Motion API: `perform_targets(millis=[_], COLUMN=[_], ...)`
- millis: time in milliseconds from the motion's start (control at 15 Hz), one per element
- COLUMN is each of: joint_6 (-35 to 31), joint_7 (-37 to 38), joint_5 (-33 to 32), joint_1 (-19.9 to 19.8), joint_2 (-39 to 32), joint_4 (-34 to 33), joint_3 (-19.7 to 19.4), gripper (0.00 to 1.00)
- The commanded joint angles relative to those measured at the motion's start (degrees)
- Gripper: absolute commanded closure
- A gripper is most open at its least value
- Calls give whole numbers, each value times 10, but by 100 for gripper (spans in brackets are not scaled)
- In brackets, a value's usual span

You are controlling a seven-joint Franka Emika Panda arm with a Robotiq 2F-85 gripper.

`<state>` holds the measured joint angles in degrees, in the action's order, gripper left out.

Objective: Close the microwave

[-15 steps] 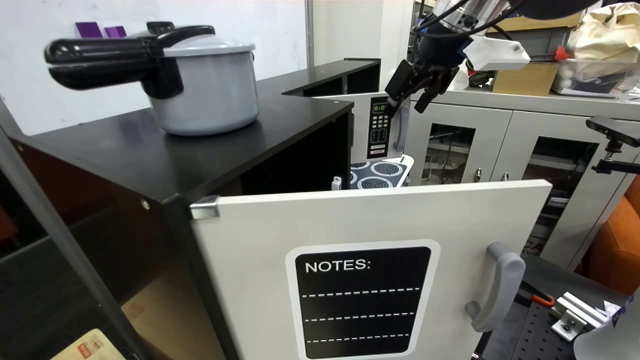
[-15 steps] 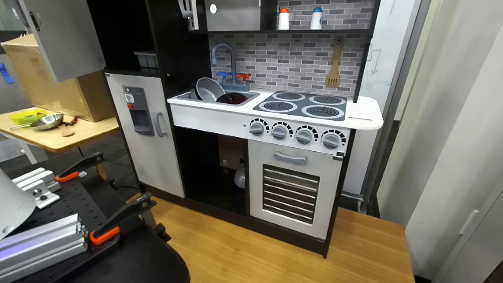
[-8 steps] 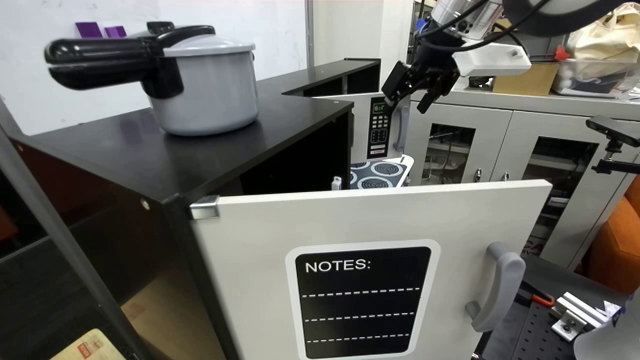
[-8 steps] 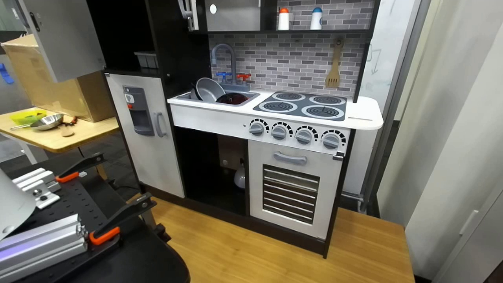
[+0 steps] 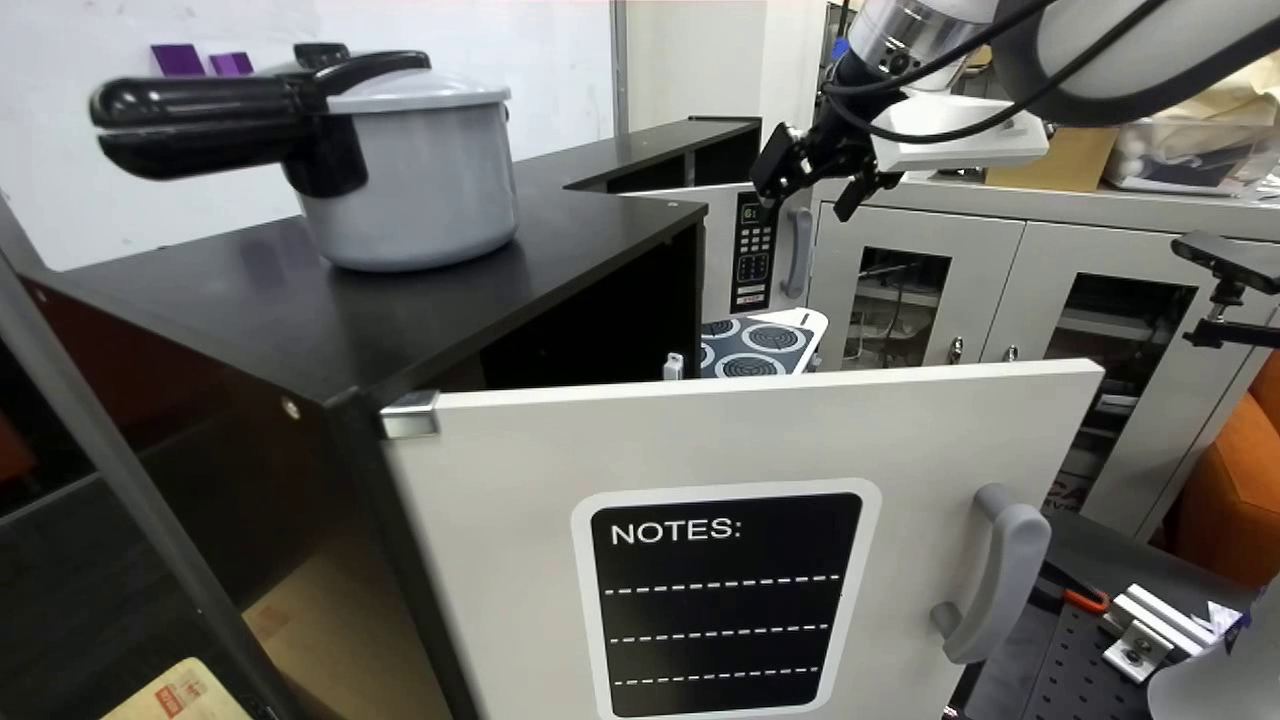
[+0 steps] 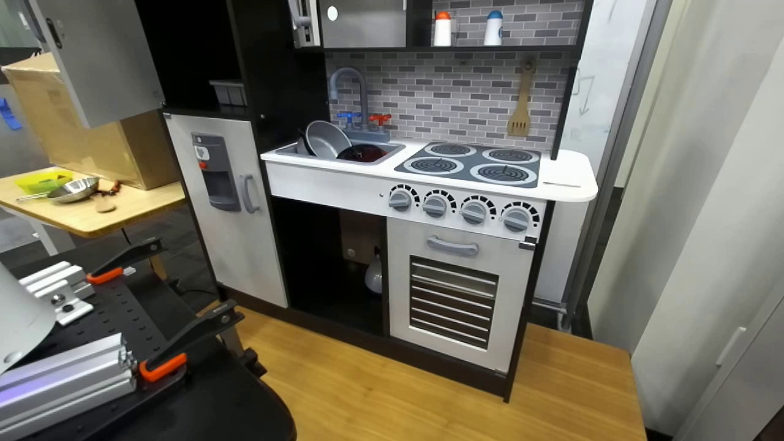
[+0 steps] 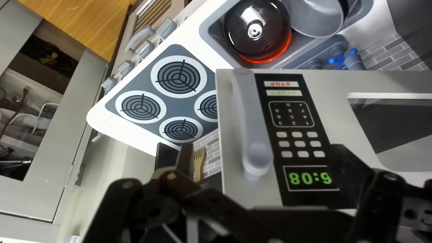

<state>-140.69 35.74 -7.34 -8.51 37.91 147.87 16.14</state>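
The microwave door (image 5: 720, 250) stands open, swung out from the dark toy kitchen. Its black keypad (image 7: 293, 111) and grey handle (image 7: 254, 125) face my gripper, and the lettering is upside down in the wrist view. The door shows edge-on as a narrow strip (image 6: 313, 24) in an exterior view. My gripper (image 5: 806, 202) is open at the upper part of the door. In the wrist view the gripper (image 7: 261, 148) has the handle's upper end between its spread fingers. One finger (image 7: 351, 172) overlaps the keypad panel and seems against it; the other finger (image 7: 184, 158) is past the door's free edge.
Another door (image 5: 480, 470) marked NOTES stands open towards the camera. A grey pot (image 5: 420, 180) sits on the kitchen's top. Below the microwave door are the stove (image 7: 179, 101) and a sink (image 7: 216, 30) holding pans. Grey cabinets (image 5: 930, 230) stand behind the gripper.
My gripper has turned slightly in an exterior view, the arm coming further into view. The microwave door has swung slightly toward the kitchen.
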Motion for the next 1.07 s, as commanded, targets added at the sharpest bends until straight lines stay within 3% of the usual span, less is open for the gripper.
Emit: perform_targets(millis=[0, 1000], joint_6=[17, 1], joint_7=[13, 10], joint_5=[-11, -10], joint_1=[-4, 10], joint_2=[12, 23], joint_4=[2, 29], joint_3=[10, 14], gripper=[0, 0])
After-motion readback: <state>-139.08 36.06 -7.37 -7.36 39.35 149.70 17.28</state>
